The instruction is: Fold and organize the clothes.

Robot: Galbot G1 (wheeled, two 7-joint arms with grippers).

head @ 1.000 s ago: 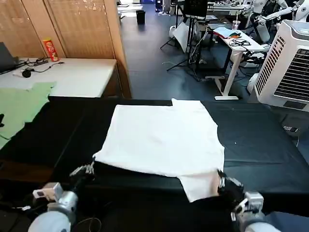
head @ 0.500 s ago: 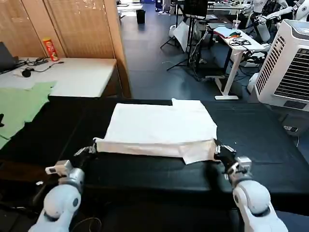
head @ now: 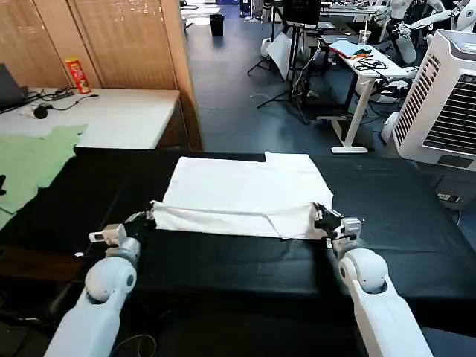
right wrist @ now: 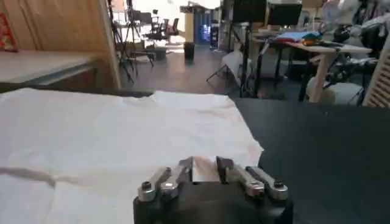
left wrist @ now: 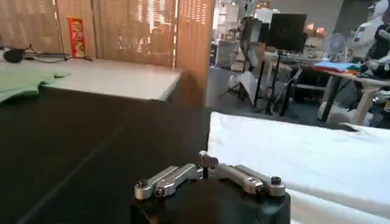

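On the black bench the white T-shirt lies with its folded near edge running left to right. My left gripper and right gripper each pinch one end; the fold continues farward.

1. No lettering, brand, number or sign can be read anywhere.
2. The red and yellow can on the side desk carries a label too small to make out.
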